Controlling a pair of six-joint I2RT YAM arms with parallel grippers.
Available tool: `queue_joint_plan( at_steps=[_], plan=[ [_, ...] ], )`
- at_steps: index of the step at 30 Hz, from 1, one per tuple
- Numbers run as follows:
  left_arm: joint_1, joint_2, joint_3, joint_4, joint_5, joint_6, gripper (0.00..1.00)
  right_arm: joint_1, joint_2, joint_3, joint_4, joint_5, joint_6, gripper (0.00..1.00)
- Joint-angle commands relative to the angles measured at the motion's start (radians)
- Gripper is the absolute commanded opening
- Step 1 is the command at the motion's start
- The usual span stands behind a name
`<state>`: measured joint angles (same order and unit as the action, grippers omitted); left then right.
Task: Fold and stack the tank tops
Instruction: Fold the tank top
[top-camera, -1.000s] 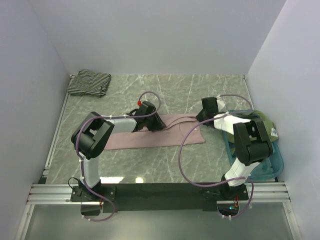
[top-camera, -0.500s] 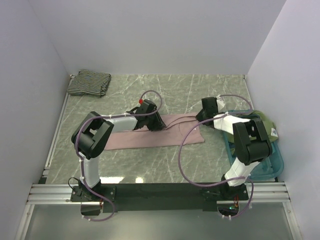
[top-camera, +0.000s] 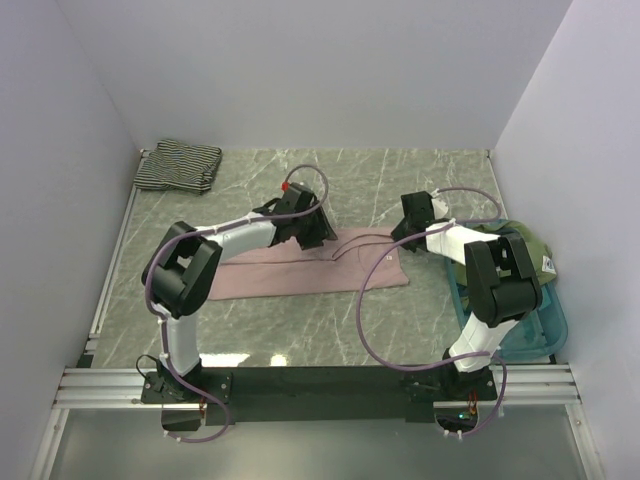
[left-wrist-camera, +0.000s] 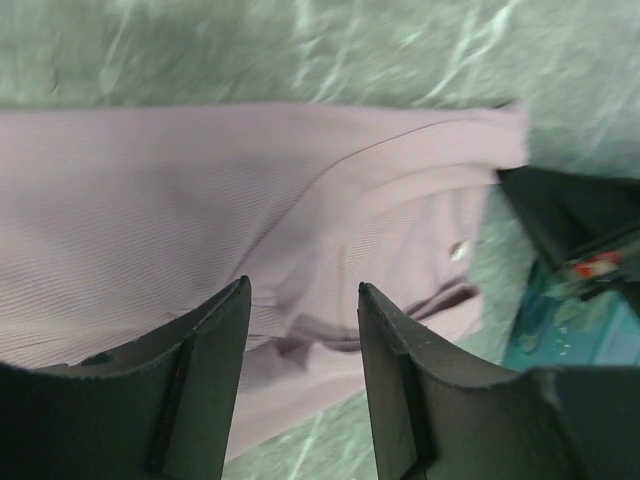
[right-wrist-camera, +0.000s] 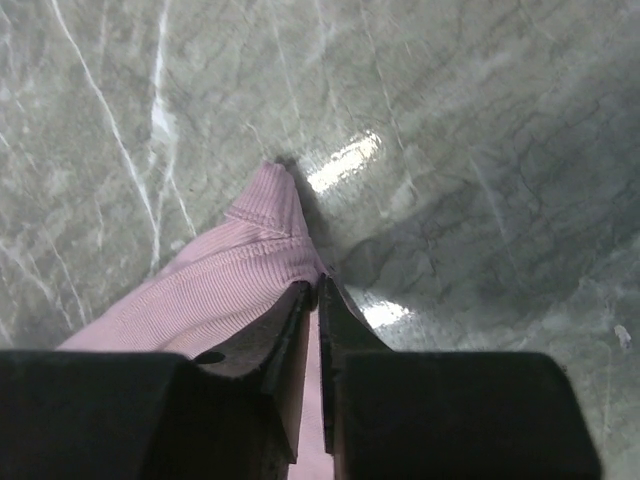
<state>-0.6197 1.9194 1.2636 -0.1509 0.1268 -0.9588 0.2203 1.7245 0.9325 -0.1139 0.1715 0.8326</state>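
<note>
The mauve-pink tank top (top-camera: 300, 272) lies flat as a long strip across the table's middle. My left gripper (top-camera: 312, 232) hangs over its far edge; in the left wrist view it (left-wrist-camera: 300, 300) is open and empty, with the pink fabric (left-wrist-camera: 200, 190) below the fingers. My right gripper (top-camera: 403, 233) is at the top's far right corner; in the right wrist view it (right-wrist-camera: 315, 287) is shut on a ribbed edge of the pink top (right-wrist-camera: 225, 290). The striped tank top (top-camera: 178, 166) lies folded at the back left corner.
A teal plastic tray (top-camera: 535, 335) stands at the right edge with an olive-green garment (top-camera: 522, 243) on its far end. A purple cable (top-camera: 362, 300) loops over the pink top. Walls close in the table on three sides.
My left gripper has moved toward the back wall and risen a little off the pink top. The right gripper has stayed at the top's corner.
</note>
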Motion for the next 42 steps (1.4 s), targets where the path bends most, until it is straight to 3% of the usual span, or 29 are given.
queue_joint_plan(
  at_steps=[1, 9, 16, 23, 28, 34, 42],
  plan=[
    [0.009, -0.076, 0.088, -0.041, -0.001, 0.035, 0.53, 0.005, 0.006, 0.046, -0.038, -0.003, -0.015, 0.18],
    [0.121, -0.097, 0.134, -0.191, -0.093, 0.058, 0.52, 0.004, -0.042, 0.034, -0.044, -0.026, -0.015, 0.32],
    [0.242, -0.221, -0.009, -0.289, -0.212, 0.02, 0.49, 0.002, -0.135, 0.065, -0.098, -0.033, -0.003, 0.46],
    [0.293, -0.312, -0.136, -0.361, -0.317, -0.038, 0.46, 0.017, -0.247, 0.011, -0.106, -0.058, 0.042, 0.49],
    [0.37, -0.356, -0.266, -0.354, -0.309, -0.066, 0.43, 0.141, -0.333, -0.072, -0.145, 0.011, 0.137, 0.49],
    [0.41, -0.365, -0.291, -0.361, -0.361, -0.044, 0.41, 0.316, -0.352, -0.135, -0.159, 0.098, 0.316, 0.49],
    [0.442, -0.332, -0.334, -0.384, -0.447, -0.089, 0.39, 0.445, -0.191, 0.027, -0.193, 0.111, 0.431, 0.5]
  ],
)
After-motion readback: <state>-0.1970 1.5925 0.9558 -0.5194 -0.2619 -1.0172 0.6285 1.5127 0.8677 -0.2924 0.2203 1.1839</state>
